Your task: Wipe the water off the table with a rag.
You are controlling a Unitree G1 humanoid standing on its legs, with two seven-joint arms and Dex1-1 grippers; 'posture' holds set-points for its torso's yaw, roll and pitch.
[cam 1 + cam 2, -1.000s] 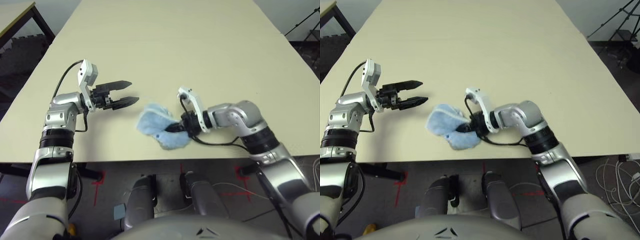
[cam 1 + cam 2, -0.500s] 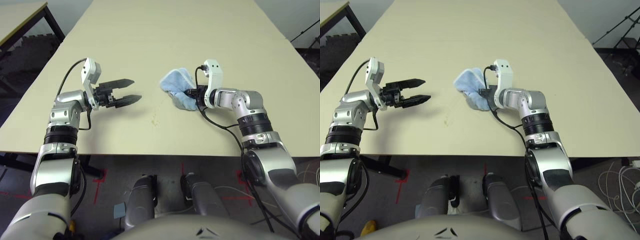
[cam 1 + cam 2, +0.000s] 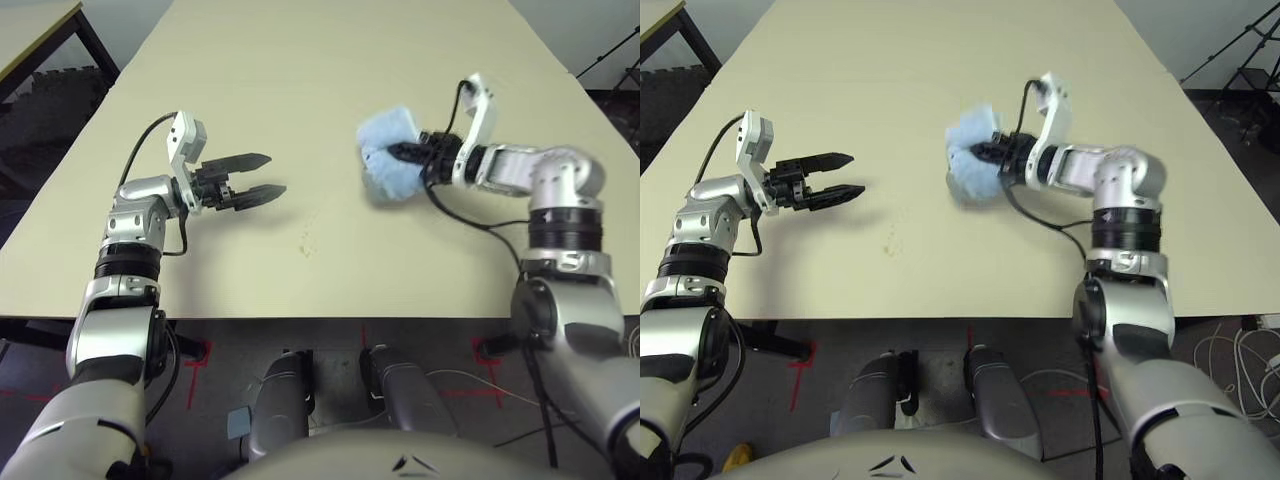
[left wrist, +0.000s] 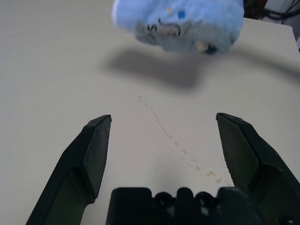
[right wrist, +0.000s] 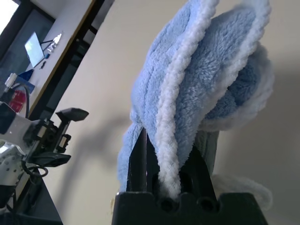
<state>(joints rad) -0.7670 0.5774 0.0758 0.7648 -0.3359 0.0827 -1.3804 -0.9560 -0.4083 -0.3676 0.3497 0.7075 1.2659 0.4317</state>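
We are in the middle of wiping. Our right end effector [image 3: 402, 152] pinches the rag [image 3: 388, 130] above the tabletop [image 3: 330, 285]; our left end effector [image 3: 268, 178] is wide apart, empty. Next, we should rub the water [image 3: 308, 247] near the front edge.

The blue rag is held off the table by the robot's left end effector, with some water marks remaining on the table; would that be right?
Not quite: the right end effector holds the rag, as the right wrist view shows. The rag is off the table, and some water marks remain there.
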